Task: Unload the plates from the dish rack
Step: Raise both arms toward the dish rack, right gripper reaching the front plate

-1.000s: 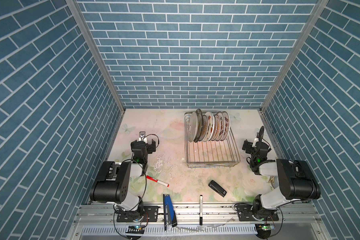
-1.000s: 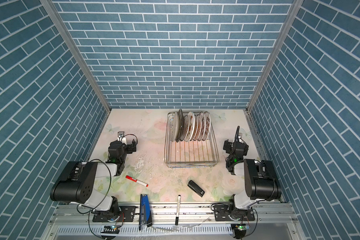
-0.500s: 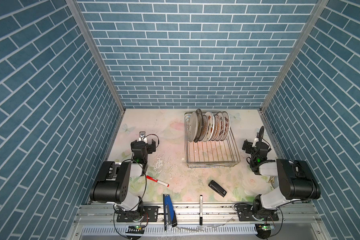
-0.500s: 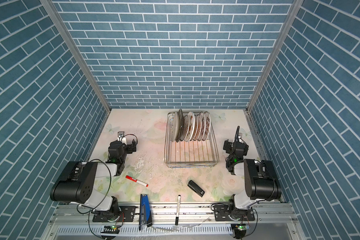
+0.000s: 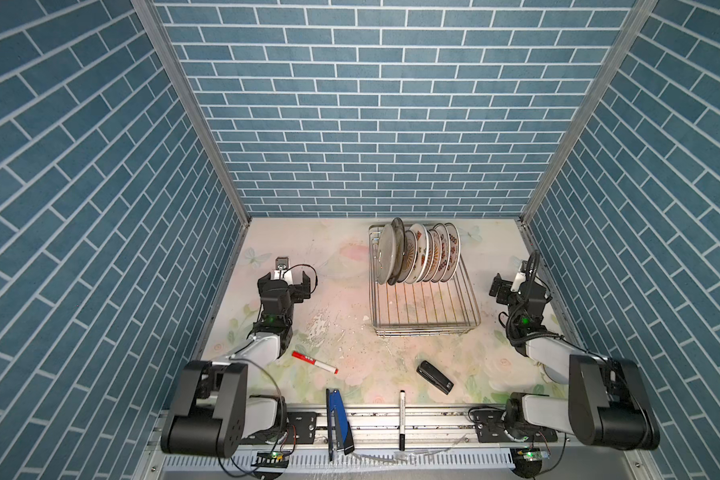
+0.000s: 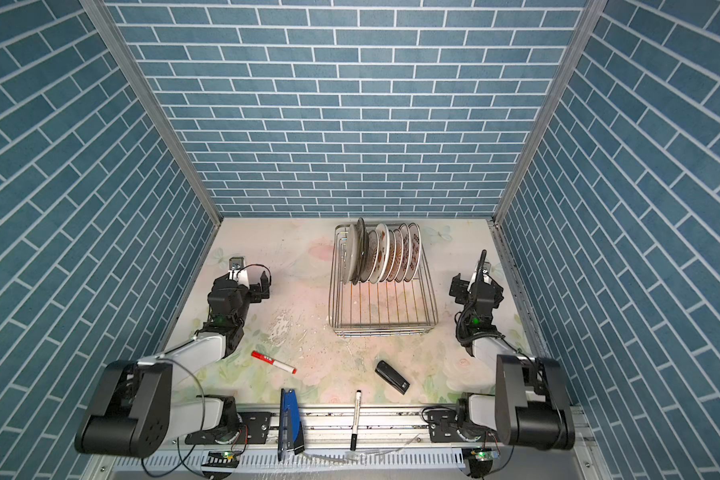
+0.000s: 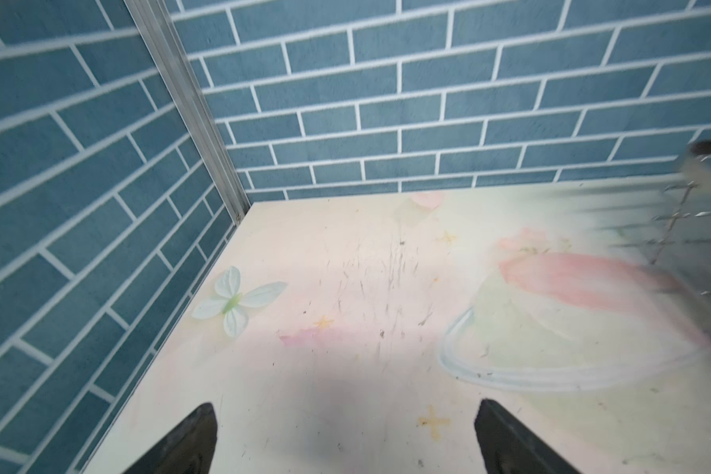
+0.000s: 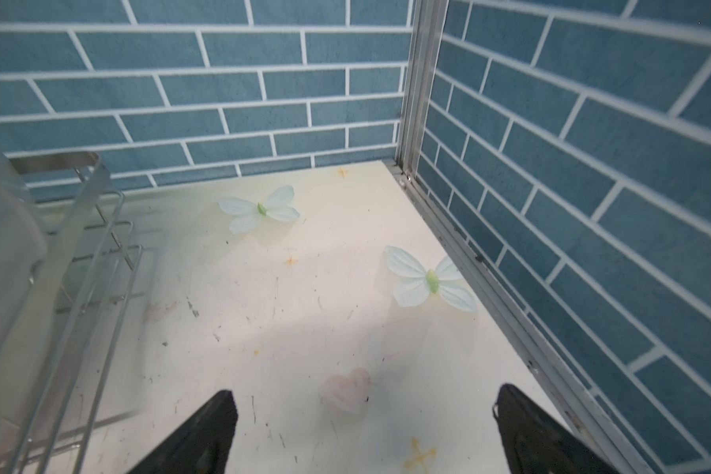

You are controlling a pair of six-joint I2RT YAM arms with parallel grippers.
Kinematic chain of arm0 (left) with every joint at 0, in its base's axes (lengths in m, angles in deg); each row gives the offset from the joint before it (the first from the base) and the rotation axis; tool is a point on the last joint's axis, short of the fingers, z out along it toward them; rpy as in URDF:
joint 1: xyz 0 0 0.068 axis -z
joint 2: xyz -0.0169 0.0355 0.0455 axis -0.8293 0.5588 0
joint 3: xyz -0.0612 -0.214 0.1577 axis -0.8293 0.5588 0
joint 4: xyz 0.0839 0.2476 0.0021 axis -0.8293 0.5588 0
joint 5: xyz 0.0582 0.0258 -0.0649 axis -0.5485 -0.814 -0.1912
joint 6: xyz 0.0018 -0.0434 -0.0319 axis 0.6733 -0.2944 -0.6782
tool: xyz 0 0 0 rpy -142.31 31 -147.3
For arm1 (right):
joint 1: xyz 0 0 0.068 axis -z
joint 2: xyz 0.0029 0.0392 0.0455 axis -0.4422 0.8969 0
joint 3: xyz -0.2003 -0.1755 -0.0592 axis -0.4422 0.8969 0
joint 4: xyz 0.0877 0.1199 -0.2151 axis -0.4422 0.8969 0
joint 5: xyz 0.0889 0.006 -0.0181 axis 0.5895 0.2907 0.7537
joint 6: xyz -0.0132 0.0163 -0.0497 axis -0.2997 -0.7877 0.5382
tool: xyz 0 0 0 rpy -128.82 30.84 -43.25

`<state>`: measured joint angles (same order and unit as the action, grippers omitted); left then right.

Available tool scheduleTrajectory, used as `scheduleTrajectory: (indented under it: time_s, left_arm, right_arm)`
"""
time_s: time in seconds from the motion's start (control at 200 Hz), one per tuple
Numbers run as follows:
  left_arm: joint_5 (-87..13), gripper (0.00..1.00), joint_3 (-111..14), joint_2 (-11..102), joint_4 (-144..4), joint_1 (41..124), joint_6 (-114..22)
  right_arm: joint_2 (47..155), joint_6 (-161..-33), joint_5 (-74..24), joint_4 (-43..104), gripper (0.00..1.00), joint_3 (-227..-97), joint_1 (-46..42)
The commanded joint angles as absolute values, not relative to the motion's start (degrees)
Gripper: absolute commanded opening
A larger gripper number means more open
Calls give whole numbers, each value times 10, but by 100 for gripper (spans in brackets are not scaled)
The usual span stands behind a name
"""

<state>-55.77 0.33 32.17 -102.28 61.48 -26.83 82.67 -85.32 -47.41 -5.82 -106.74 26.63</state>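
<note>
Within the silver dish rack point(image 5: 427, 329), patterned white plates point(image 5: 420, 259) stand on edge.

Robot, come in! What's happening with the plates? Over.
Left end effector open, empty. Right end effector open, empty. Plates standing in dish rack. Stapler in front, apart.

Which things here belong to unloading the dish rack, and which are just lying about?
Belongs to the job:
plates, standing in the rack
dish rack

Just lying about:
red marker
black stapler
black-and-white marker
blue tool
</note>
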Motion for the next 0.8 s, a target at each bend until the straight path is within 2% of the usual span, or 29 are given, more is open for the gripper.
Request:
scheduleTrajectory:
  time_s: [0.0,0.075,0.185,0.255,0.325,0.365,0.465,0.57,0.685,0.795]
  left_arm:
    - [-542,100,-5,250,-959,620,-353]
    - [-525,100,-1,207,-935,620,-495]
    - [-415,100,-9,169,-903,620,-585]
    - [-399,100,-2,150,-885,620,-661]
    - [-352,100,24,138,-942,619,-691]
    - [-328,100,43,132,-982,619,-707]
    - [-342,100,89,124,-1035,619,-826]
    - [-304,100,92,118,-1052,620,-827]
    - [-271,100,72,120,-1028,637,-823]
    - [-272,100,60,120,-1024,677,-775]
  right_arm:
    - [746,-959,-473,53,99,-1097,265]
    - [695,-1062,-452,95,99,-1093,266]
    - [614,-1171,-376,157,99,-1086,266]
    - [567,-1178,-276,164,99,-1085,266]
    - [520,-1171,-191,181,99,-1089,267]
    - [497,-1195,-168,157,99,-1074,267]
    - [464,-1255,-137,89,99,-1032,266]
    - [480,-1258,-78,85,99,-1044,264]
    - [518,-1223,-74,135,99,-1091,238]
    - [557,-1144,-156,223,99,-1162,147]
